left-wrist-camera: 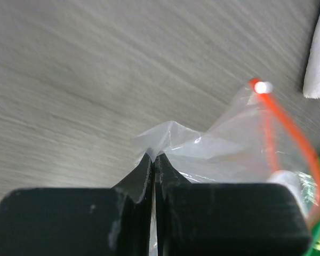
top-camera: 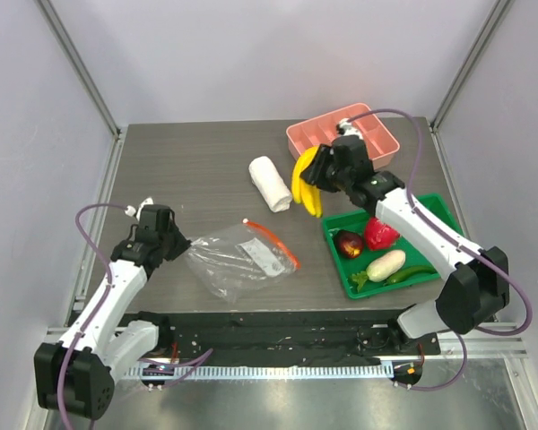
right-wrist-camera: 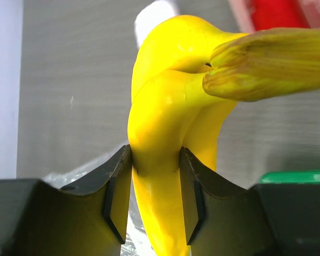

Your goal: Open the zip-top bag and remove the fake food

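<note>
While the left end effector (left-wrist-camera: 154, 162) is pinched closed on a corner of the zip-top bag (top-camera: 238, 260), which lies limp on the table (top-camera: 179, 170), the right end effector (right-wrist-camera: 156, 181) clamps the banana bunch (top-camera: 307, 184) aloft beside the green tray (top-camera: 435, 204). The bag's film looks light and slippery, best held at its edges; the banana seems rigid and smooth. Count: one bag and five foods, namely the banana plus the dark red fruit (top-camera: 347, 243), dragon fruit (top-camera: 381, 234), white vegetable (top-camera: 386, 264) and green pepper (top-camera: 408, 275) in the tray.

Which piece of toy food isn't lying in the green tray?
The yellow banana: the right fingers grip it in the air, while the other pieces lie in the green tray.
</note>
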{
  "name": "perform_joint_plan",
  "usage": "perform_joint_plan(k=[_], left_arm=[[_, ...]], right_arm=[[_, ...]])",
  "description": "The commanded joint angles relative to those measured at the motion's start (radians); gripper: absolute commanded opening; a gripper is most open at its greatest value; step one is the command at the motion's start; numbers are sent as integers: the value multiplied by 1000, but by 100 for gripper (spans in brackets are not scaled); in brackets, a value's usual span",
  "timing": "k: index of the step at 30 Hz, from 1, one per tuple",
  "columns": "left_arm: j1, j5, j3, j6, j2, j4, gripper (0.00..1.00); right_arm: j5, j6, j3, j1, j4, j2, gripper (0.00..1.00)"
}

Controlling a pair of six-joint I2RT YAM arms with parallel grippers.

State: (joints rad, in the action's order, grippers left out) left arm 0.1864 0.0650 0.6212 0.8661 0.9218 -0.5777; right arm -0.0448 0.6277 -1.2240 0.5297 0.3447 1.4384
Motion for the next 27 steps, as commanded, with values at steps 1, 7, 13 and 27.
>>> perform_joint_plan(k=[1, 7, 13, 27], left_arm=[[-7, 110, 99, -151, 26, 12, 0], [-15, 159, 211, -308, 161, 26, 1], [-28, 364, 579, -378, 469, -210, 50], [333, 304, 879, -259, 504, -429, 92]], right_arm=[[-69, -25, -71, -98, 92, -52, 1], [-73, -9, -121, -230, 390, -88, 1], [-268, -186, -132, -440, 683, -148, 1], [-627, -275, 32, -516, 642, 42, 11]])
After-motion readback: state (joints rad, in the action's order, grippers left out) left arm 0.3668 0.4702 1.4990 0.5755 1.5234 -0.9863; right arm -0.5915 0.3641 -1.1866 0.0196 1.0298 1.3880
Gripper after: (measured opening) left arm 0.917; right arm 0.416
